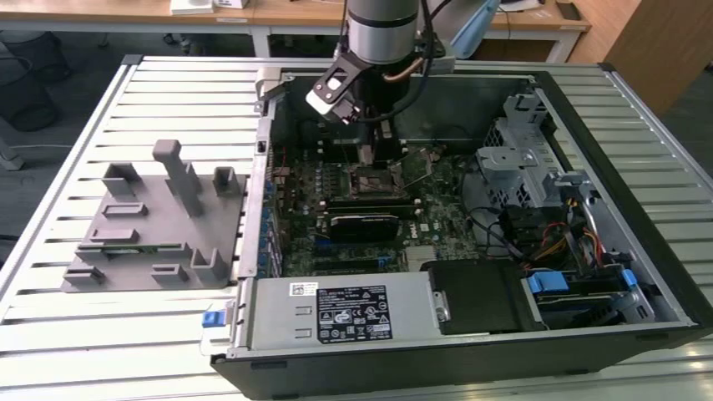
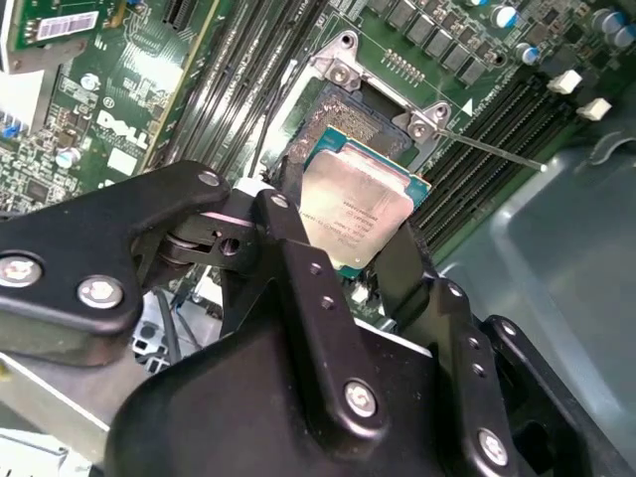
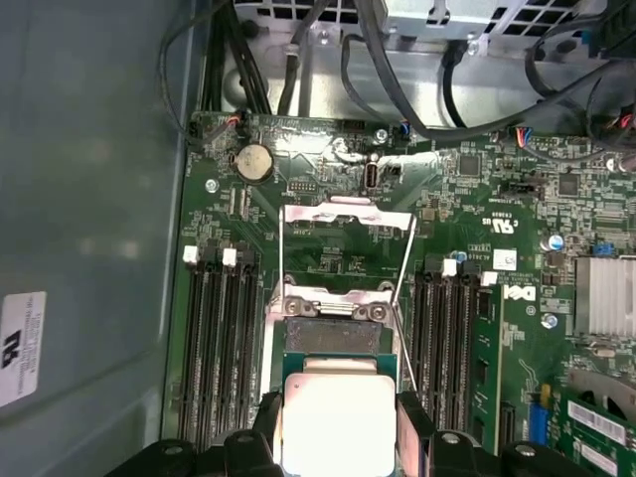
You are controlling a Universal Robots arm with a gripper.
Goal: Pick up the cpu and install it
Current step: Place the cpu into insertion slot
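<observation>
Down inside the open dark metal computer case (image 1: 446,372), the black two-fingered tool (image 2: 350,214) is closed on the small square cpu with its silvery metal top (image 2: 366,211), pinching it by two opposite edges. In both wrist views the chip hangs close over the black square motherboard socket (image 3: 328,336), whose shiny metal retention frame (image 3: 343,207) stands hinged open. From here I'd say it wants holding level, edges square to the socket, and setting straight down without sliding across the contacts
</observation>
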